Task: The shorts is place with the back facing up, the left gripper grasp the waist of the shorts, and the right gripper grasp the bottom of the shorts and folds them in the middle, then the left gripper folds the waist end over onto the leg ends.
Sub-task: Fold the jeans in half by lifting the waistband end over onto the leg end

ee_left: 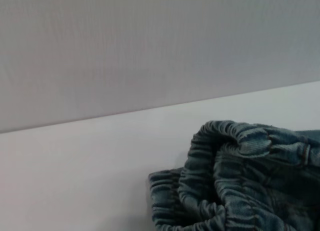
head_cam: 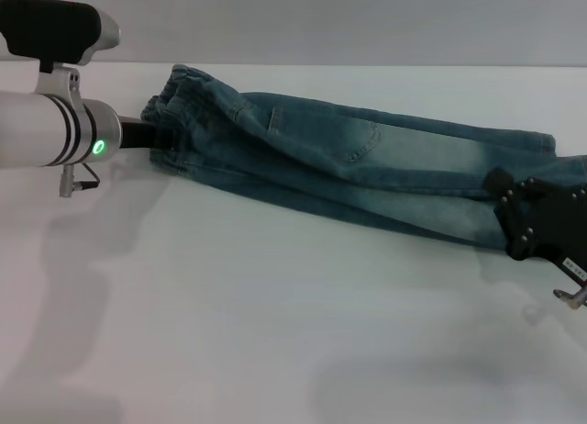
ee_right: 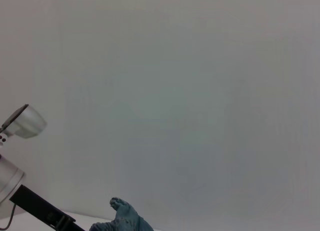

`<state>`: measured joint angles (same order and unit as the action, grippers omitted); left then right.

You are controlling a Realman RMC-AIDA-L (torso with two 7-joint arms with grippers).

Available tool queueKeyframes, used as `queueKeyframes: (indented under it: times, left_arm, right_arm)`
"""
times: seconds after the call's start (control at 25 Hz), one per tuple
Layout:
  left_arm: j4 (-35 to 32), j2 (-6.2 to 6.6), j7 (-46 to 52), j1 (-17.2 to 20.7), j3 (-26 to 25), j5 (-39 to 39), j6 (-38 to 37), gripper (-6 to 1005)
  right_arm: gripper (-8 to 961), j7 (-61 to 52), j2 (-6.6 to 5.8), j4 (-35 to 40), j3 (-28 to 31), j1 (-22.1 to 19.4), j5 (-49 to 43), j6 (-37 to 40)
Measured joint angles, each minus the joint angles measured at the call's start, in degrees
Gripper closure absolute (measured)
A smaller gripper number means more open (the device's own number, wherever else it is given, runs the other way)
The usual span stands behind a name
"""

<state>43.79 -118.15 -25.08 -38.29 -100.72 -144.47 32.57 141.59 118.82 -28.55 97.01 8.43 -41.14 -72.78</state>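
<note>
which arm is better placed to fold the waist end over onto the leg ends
Left. The left gripper is already at the gathered waist of the shorts; the right gripper sits at the leg ends.

Bright, even overhead light on the white table (head_cam: 275, 332); soft grey arm shadows pool at front left (right too, fainter). No glare. Wrist views look hazy, soft-focused.

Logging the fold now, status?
Left tool at waist, right tool at leg ends. Shorts folded lengthwise. Nothing obstructing.
</note>
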Motion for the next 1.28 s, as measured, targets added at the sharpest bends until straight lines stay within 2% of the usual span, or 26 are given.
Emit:
queueKeyframes:
  times: [0.08,0.4,0.64,0.96,1.28]
  left_arm:
    - [1.98,-0.09,0.18,0.84,0.06,0.32,0.93,768]
    - [14.61,-0.01,1.00,6.77,2.57,4.20,4.23,855]
    - [17.39,-0.03,2.01,7.82,2.85,4.39,6.03,962]
    - [25.44,-0.02,4.80,10.52,4.15,4.16,8.75,962]
    - [30.66,-0.05,7.06,11.92,4.68,3.43,12.06,962]
  right_arm:
    - [953,-0.17,0.00,0.06,-0.08,0.00,0.05,0.22]
    - [954,-2.64,0.00,0.84,-0.19,0.65,-0.21,1.87]
    - [953,-3.04,0.00,3.83,-2.01,3.20,-0.37,3.51]
    - [954,-4.83,0.03,11.34,-4.33,9.79,-0.42,4.96]
    - [954,-5.79,0.03,12.43,-6.91,12.73,-0.44,8.05]
